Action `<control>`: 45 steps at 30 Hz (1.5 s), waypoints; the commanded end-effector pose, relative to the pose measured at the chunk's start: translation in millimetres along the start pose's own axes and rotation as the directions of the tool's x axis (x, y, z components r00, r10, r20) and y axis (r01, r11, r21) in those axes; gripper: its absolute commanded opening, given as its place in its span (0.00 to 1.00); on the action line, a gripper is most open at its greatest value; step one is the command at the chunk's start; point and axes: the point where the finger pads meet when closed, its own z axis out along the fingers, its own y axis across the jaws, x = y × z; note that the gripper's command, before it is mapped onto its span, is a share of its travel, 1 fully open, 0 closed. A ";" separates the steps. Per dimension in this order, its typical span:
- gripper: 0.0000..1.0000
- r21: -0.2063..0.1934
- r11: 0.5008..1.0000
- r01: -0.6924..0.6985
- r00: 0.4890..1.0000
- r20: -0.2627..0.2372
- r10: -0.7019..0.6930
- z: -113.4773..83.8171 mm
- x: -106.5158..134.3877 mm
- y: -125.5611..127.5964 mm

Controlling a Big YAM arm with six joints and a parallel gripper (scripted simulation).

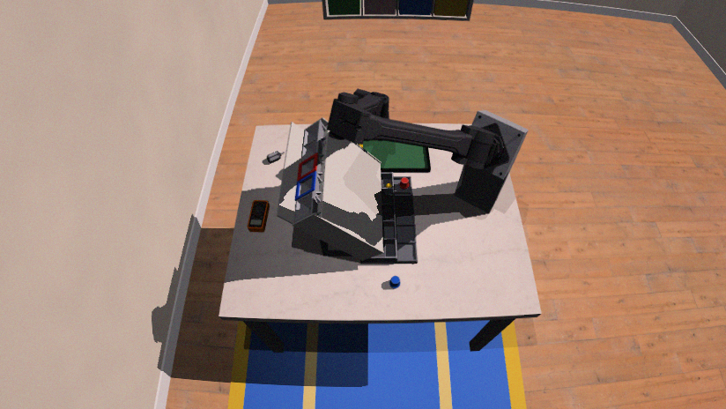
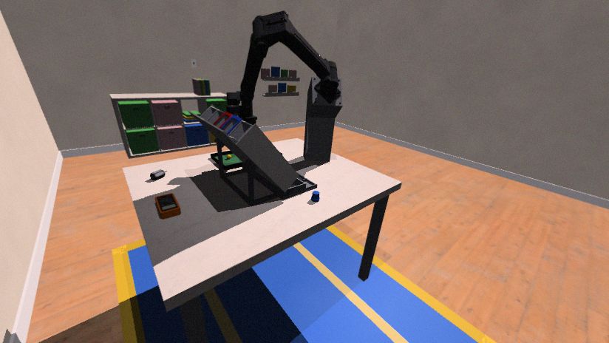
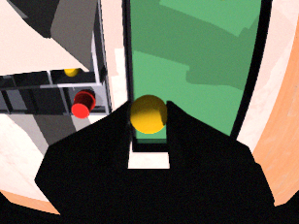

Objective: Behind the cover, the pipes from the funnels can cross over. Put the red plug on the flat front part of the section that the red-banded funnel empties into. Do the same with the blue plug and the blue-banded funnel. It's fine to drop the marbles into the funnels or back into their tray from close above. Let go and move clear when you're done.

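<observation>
- The red plug (image 1: 403,182) (image 3: 83,104) stands upright, long axis vertical, on the flat front part of the end section nearest the green tray (image 1: 406,154) (image 2: 232,160) (image 3: 204,72).
- A yellow marble (image 1: 388,185) (image 3: 71,72) sits in the compartment right behind it.
- The blue plug (image 1: 395,281) (image 2: 315,196) also stands upright, its axis vertical and wider end down, on the bare tabletop beyond the opposite end of the sections; it is not on any front part.
- The gripper (image 2: 250,120) (image 3: 149,109) is closed on another yellow marble (image 3: 149,114), above the green tray's edge; being round, this one has no long axis.
- At the top of the sloping cover (image 1: 350,177) (image 2: 268,155), the red-banded funnel (image 1: 300,170) (image 2: 228,113) and blue-banded funnel (image 1: 298,190) (image 2: 238,117) sit side by side.
- The table (image 1: 456,274) (image 2: 276,230) has a pale surface, part of it in shadow, with an orange-cased meter (image 1: 258,215) (image 2: 167,205) and a small grey cylinder (image 1: 273,156) (image 2: 157,174) lying on it.
- Around it are a wood-plank floor (image 1: 609,203) (image 2: 468,213), a blue mat with yellow stripes (image 1: 401,366) (image 2: 307,281) and plain walls.
</observation>
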 end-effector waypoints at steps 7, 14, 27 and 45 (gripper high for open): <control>0.00 -0.007 1.000 0.002 1.000 -0.010 -0.002 -23.4 -12.4 48.4; 0.00 -0.005 1.000 0.001 1.000 -0.011 -0.001 -52.3 -20.6 93.6; 0.00 -0.004 1.000 0.000 1.000 -0.010 0.000 -100.5 -34.7 169.1; 0.00 0.003 1.000 0.024 1.000 0.010 -0.024 -170.8 -70.4 273.0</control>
